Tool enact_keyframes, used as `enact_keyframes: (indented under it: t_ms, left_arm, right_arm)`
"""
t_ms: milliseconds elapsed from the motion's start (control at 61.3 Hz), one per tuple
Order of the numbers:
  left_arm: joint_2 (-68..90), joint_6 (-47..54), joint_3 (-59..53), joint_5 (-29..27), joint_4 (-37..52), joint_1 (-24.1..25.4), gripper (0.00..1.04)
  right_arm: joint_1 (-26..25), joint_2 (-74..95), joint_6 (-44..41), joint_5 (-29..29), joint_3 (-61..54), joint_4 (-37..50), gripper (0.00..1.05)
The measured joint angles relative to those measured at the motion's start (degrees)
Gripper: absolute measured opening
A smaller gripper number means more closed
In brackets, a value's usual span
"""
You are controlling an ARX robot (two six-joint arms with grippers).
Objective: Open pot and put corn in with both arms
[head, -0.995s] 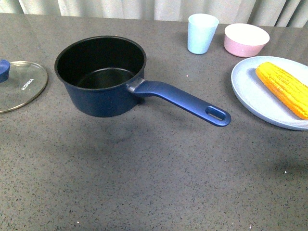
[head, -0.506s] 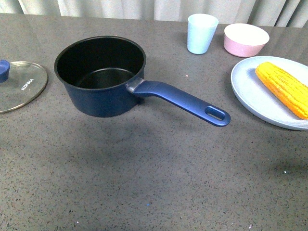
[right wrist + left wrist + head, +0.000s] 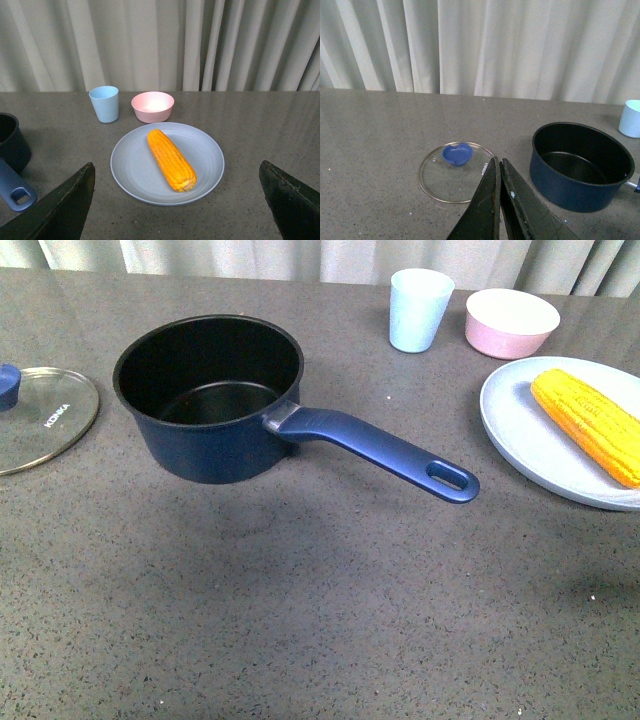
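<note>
The pot (image 3: 210, 400) stands open mid-bench, its black inside empty and its handle reaching toward the plate side. Its lid (image 3: 45, 420) lies flat on the bench (image 3: 320, 620) well to the left, so the opening half looks done. The corn (image 3: 590, 425) lies on the plate (image 3: 520, 430) at the right, apart from the pot.

Over the last second nothing in the front view has shifted: pot, lid and corn sit where they were, and neither arm shows there. I read that as a pause between steps, with the corn pick-up next.

The left pincer (image 3: 499, 170) is closed, fingers together and empty, above the bench near the lid. The right pincer (image 3: 177, 165) is spread wide and holds nothing. It is aimed at the corn but well apart from it. A cup (image 3: 420, 308) and bowl (image 3: 512, 322) stand behind the plate.
</note>
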Motion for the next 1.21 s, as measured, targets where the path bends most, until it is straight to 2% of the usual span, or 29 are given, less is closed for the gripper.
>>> enact_keyframes:
  t_ms: [163,228,294,538,636,750,799,962,1093,1207]
  left_arm:
    - [-2.60,0.00,0.00,0.00,-2.64,0.00,0.02]
    - [-7.69,0.00,0.02,0.00,-9.57,0.00,0.02]
    - [-11.02,0.00,0.02,0.00,-12.41,0.00,0.02]
    - [-12.00,0.00,0.02,0.00,-12.96,0.00,0.02]
    - [-12.00,-0.02,0.02,-0.02,-12.96,0.00,0.19]
    - [-12.00,0.00,0.02,0.02,-12.96,0.00,0.40]
    - [-12.00,0.00,0.02,0.00,-12.96,0.00,0.47]
    - [-12.00,0.00,0.02,-0.02,-12.96,0.00,0.76]
    - [-12.00,0.00,0.02,0.00,-12.96,0.00,0.96]
    - [-12.00,0.02,0.02,0.00,-12.96,0.00,0.96]
  right_arm:
    - [0.00,0.00,0.00,0.00,0.00,0.00,0.96]
    - [0.00,0.00,0.00,0.00,0.00,0.00,0.96]
    - [0.00,0.02,0.00,0.02,0.00,0.00,0.96]
    - [0.00,0.00,0.00,0.02,0.00,0.00,0.96]
    - [0.00,0.04,0.02,-0.02,0.02,-0.02,0.96]
    - [-4.26,12.68,2.49,-7.78,7.54,-18.58,0.96]
    - [-6.32,16.96,1.86,-9.51,8.61,-20.20,0.96]
    - [-14.56,31.30,-4.90,-14.67,12.44,-11.58,0.96]
    - [-15.80,44.72,-9.62,-15.96,17.25,-2.21,0.96]
    - [-15.63,57.07,-13.38,-16.37,21.46,4.90,0.96]
